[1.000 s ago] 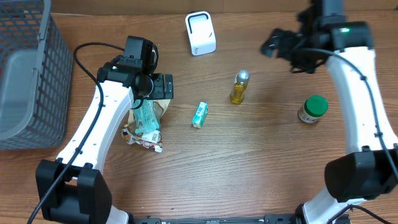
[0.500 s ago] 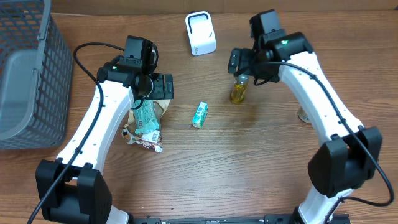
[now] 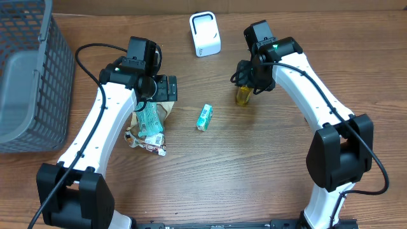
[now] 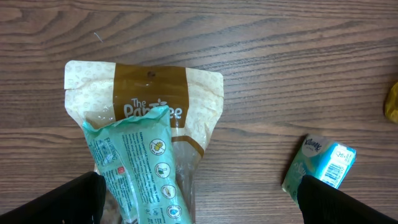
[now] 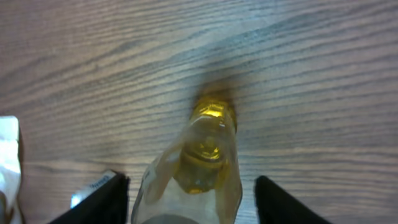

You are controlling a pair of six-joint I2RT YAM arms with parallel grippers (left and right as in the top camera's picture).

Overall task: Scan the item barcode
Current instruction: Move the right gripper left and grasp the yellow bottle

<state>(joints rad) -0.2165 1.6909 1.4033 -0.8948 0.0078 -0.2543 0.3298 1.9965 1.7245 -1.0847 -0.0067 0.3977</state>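
Straddling yellow bottle [image 5: 208, 155], R jaws open; L jaws open over snack pouches [image 4: 143, 124]; tissue pk [image 4: 320, 165] between.

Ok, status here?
Left gripper open over snack pouches. Right gripper open, straddling yellow bottle, not clamped. White scanner beyond, nothing between.

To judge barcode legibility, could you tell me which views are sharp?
Left wrist view: sharp, print on the green packet and small box looks crisp. Right wrist view: soft, the yellow bottle near the lens is blurred. Overhead view: crisp, evenly lit.
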